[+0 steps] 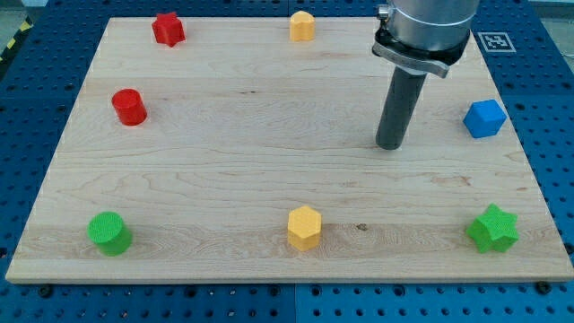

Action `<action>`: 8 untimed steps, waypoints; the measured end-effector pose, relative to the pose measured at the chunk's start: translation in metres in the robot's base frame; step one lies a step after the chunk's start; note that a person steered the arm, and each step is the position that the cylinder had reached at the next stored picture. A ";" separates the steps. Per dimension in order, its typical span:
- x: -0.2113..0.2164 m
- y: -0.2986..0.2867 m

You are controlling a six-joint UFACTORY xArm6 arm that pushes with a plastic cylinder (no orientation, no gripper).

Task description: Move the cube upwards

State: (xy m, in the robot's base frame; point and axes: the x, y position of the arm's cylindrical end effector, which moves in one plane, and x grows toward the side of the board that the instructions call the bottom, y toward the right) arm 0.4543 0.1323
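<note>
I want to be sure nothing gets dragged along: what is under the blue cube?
The blue cube sits directly on the wooden board, near its right edge. The wood right beneath it is covered. My tip stands to its left, apart from it.

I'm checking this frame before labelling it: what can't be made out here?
- Camera view: the arm above my tip is cut off by the view's top edge.
- Whether my tip touches the wooden board can't be told from this angle.
- The marker tag at the view's top right is too small to read.
- The far sides of the blue cube face away from the camera.
</note>
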 end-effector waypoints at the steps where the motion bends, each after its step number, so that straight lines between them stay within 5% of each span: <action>1: 0.002 0.035; 4: 0.012 0.116; 8: -0.011 0.127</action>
State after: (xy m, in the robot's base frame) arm 0.4431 0.2590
